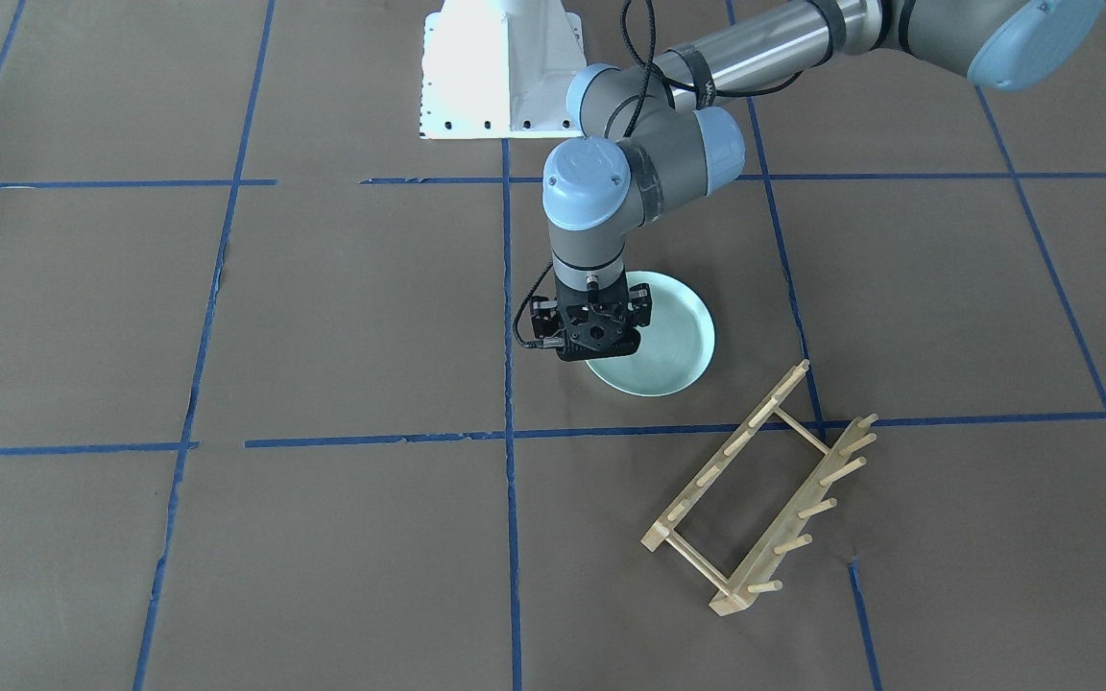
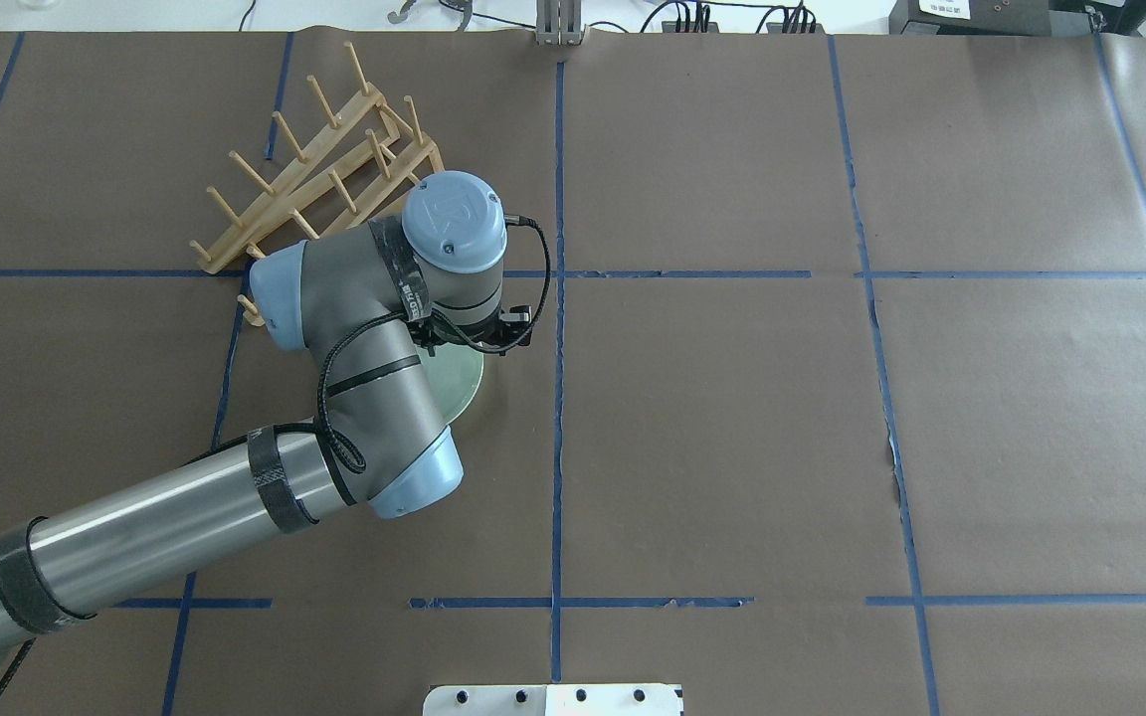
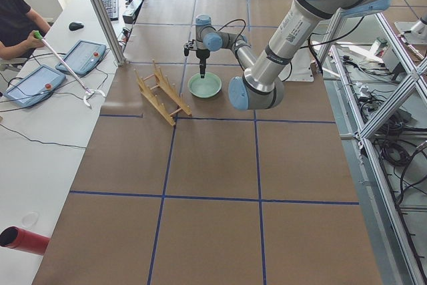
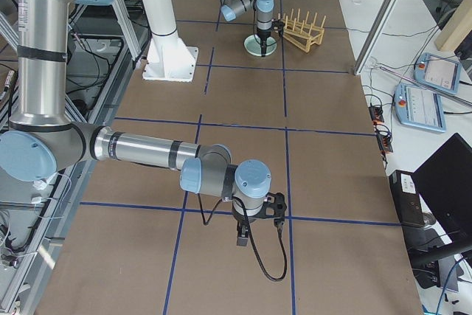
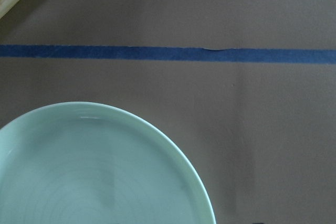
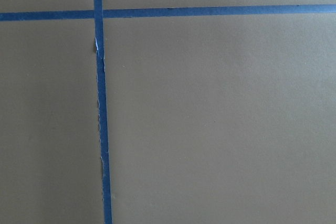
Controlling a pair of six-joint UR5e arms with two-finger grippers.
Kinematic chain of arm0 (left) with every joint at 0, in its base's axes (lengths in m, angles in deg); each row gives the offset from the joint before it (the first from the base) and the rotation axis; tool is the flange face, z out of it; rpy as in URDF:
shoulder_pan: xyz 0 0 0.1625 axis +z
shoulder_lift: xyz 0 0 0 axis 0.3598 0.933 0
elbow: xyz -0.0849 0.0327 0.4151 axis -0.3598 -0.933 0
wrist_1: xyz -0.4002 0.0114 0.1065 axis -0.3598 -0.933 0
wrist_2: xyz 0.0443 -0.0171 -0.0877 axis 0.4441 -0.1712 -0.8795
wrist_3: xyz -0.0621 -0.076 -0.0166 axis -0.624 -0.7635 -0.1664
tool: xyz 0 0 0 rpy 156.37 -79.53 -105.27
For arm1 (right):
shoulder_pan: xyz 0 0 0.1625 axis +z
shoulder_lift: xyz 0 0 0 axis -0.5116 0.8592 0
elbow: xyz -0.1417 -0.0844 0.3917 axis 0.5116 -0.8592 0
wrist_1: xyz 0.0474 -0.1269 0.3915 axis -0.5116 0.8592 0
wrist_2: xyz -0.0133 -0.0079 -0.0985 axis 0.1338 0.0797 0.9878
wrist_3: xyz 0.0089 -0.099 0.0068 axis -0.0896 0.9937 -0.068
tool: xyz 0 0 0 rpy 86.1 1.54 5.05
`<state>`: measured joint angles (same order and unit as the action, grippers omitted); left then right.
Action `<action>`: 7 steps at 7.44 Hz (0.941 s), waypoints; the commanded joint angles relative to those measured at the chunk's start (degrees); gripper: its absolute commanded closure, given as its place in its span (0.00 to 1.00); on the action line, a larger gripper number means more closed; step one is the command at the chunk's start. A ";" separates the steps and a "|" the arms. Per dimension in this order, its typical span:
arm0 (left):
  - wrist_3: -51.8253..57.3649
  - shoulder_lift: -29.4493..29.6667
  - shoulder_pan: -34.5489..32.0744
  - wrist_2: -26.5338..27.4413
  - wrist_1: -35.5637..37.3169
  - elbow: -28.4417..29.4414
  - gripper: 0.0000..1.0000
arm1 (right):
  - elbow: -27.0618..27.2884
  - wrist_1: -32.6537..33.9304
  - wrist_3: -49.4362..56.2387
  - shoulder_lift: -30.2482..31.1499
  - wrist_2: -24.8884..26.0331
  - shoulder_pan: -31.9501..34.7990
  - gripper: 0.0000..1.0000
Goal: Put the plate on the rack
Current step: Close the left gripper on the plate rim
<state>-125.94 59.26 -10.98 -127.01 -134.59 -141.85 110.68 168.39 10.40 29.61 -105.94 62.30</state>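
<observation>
The pale mint-green plate [image 1: 663,336] lies flat on the brown paper-covered table; it also shows in the overhead view [image 2: 459,388], half hidden under my left arm. The light-wood rack [image 1: 764,489] stands apart from it, toward the operators' side, and shows in the overhead view [image 2: 319,189] too. My left gripper [image 1: 596,347] points straight down at the plate's rim; it is open. The left wrist view shows the plate [image 5: 100,171] close below. My right gripper [image 4: 242,240] hangs over bare table far from both, state unclear.
Blue tape lines [image 1: 510,432] divide the table into squares. The white arm base [image 1: 500,72] stands at the robot's side. An operator [image 3: 17,28] sits by tablets beyond the rack's edge of the table. A red cylinder [image 3: 23,239] lies off the table.
</observation>
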 commanded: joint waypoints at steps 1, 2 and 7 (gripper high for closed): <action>0.00 0.21 0.25 0.02 -1.07 1.55 0.21 | 0.02 0.00 0.00 0.07 0.00 0.00 0.00; -0.17 0.30 0.51 -0.07 -1.25 1.73 0.35 | 0.02 0.00 0.00 0.08 0.00 0.00 0.00; -0.52 0.30 0.08 -1.46 -0.90 0.69 1.00 | 0.02 0.00 0.00 -0.01 0.00 0.00 0.00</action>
<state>-126.30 59.55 -10.58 -127.71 -135.50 -140.61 110.70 168.39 10.40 29.60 -105.94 62.33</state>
